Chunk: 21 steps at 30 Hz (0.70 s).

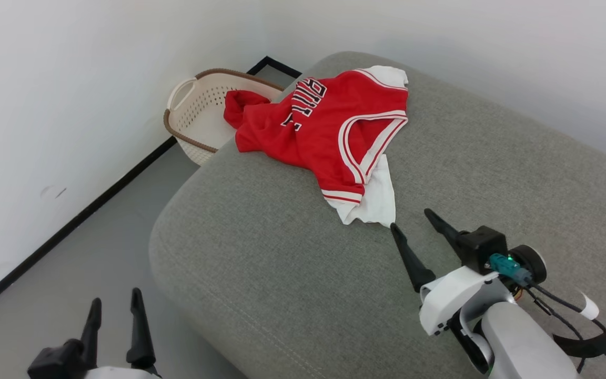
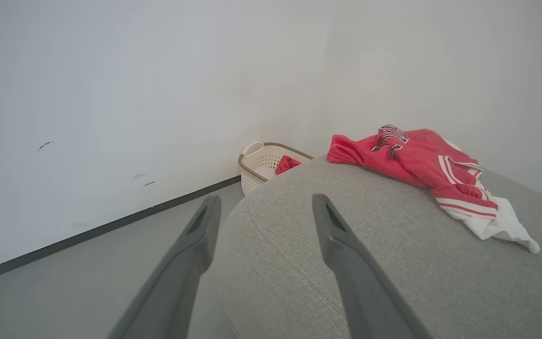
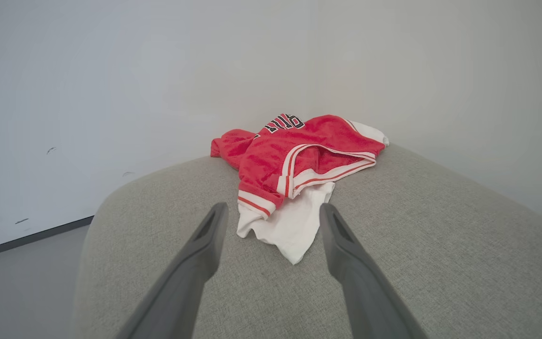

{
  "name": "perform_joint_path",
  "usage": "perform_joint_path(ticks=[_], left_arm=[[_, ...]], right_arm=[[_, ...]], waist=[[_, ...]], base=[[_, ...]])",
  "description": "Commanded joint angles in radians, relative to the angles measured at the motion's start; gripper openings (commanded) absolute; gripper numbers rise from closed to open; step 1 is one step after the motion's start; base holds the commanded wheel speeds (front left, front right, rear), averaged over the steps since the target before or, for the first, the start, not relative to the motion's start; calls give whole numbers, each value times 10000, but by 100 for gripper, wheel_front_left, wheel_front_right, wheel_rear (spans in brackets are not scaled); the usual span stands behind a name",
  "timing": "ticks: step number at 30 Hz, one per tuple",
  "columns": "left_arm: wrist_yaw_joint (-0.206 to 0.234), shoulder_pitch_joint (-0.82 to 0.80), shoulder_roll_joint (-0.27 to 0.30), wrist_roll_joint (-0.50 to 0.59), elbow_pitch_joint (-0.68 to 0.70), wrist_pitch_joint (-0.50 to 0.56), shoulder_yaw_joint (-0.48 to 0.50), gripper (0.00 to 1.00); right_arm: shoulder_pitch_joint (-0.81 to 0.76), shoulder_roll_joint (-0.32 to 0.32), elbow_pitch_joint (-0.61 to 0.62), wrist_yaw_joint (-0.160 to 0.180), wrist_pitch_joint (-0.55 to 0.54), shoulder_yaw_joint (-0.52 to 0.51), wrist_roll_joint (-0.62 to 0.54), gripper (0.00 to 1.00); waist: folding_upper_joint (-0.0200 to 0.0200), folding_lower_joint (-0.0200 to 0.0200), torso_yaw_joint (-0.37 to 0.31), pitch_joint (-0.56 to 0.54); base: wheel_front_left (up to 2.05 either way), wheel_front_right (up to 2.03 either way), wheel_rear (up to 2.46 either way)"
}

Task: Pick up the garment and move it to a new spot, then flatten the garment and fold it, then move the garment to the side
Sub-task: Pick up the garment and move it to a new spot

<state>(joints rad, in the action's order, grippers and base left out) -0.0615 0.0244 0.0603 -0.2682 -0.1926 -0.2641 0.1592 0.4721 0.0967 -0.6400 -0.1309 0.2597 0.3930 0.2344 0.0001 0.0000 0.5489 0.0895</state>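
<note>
The garment [image 1: 320, 131], a red jersey with white sleeves, striped trim and black lettering, lies crumpled on the far part of the grey cushioned seat [image 1: 292, 263]. One red corner lies at the seat's edge toward the basket. My right gripper [image 1: 411, 218] is open just short of the white sleeve; in the right wrist view the sleeve [image 3: 294, 226] lies between and beyond its fingers. My left gripper [image 1: 115, 301] is open at the lower left, off the seat and over the floor. In the left wrist view the garment [image 2: 417, 162] sits far ahead to the right.
A cream laundry basket [image 1: 198, 113] with a brown rim stands on the floor in the corner behind the seat; a red cloth [image 2: 288, 164] shows inside it. White walls close in at left and back. Grey floor [image 1: 71, 273] runs along the seat's left side.
</note>
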Motion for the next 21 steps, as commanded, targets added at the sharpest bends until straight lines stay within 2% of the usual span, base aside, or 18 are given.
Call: perform_joint_path(ticks=[1,4,8,15,17,19,20,21], left_arm=[[-49,12,-21,46,31,-1,-20,100],[-260,-303,18,238,-202,-1,-280,100],[-529,-1277,474,556,-922,26,-1010,100],[-682,-3716,1748,-2,-2224,130,-1659,100],[-689,-4530,2350,-128,-2860,213,-1891,100],[-693,-5463,2636,-714,-3436,304,-2291,100],[-693,-5463,2636,-714,-3436,304,-2291,100],[-696,-6343,3226,-1054,-4018,448,-2806,100]], right_arm=[[110,65,6,3,49,-14,101,100],[-157,212,148,3,55,-351,207,100],[-811,415,562,3,61,-1222,-52,100],[-706,481,1277,4,62,-1814,-602,100],[-538,447,1473,4,63,-1831,-703,100],[-379,456,1613,4,63,-1897,-743,100],[-379,456,1613,4,63,-1897,-743,100],[-204,460,1758,4,60,-1987,-782,100]], waist=[[-1,0,-30,-27],[-1,0,-122,-100],[-1,0,-390,-238],[-1,0,-2771,807],[-1,0,-3423,1254],[-1,0,-3989,1756],[-1,0,-3989,1756],[-1,0,-4489,2271]], base=[[0,0,0],[0,0,0],[0,0,0],[0,0,0],[0,0,0],[0,0,0],[0,0,0],[0,0,0]])
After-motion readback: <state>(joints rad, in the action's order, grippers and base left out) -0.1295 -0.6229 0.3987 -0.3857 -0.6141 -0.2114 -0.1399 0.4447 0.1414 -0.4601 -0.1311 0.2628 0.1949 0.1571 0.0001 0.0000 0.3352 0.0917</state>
